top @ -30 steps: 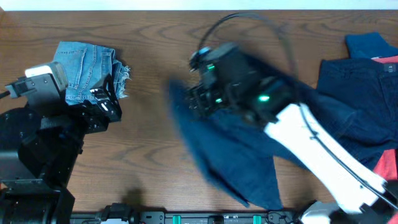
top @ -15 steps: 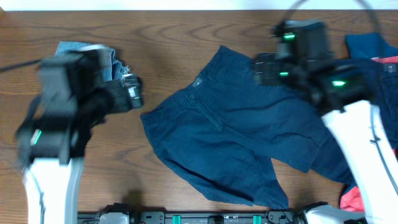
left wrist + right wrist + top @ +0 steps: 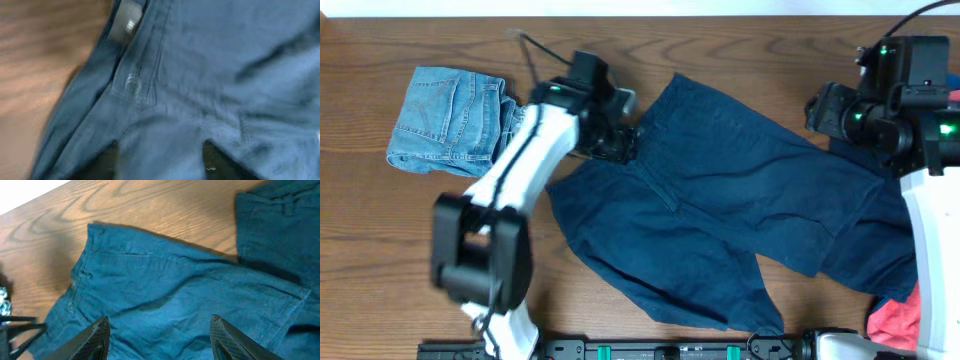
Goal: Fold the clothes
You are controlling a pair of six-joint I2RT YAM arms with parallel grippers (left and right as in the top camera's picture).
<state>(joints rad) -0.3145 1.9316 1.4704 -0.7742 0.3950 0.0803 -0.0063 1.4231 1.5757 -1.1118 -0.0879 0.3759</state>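
Observation:
The dark-navy shorts (image 3: 720, 210) lie spread out in the middle of the table, waistband toward the upper left and legs toward the lower right. My left gripper (image 3: 624, 138) is just above the waistband near the button (image 3: 131, 85). Its jaws stand apart, and the dark fingertips (image 3: 107, 161) have nothing between them yet. My right gripper (image 3: 817, 108) hovers open over the shorts' right side (image 3: 165, 295) and holds nothing. Light-blue denim shorts (image 3: 445, 115) lie folded at the far left.
A second dark-navy garment (image 3: 895, 250) lies under the right arm at the right edge, also showing in the right wrist view (image 3: 280, 220). A coral-red piece (image 3: 892, 322) shows at the bottom right. Bare wood (image 3: 440, 250) surrounds the left arm's base.
The left arm swung right from the denim shorts to just above the navy waistband, and its jaws narrowed. The right arm drew back to the upper right, leaving the navy shorts spread flat.

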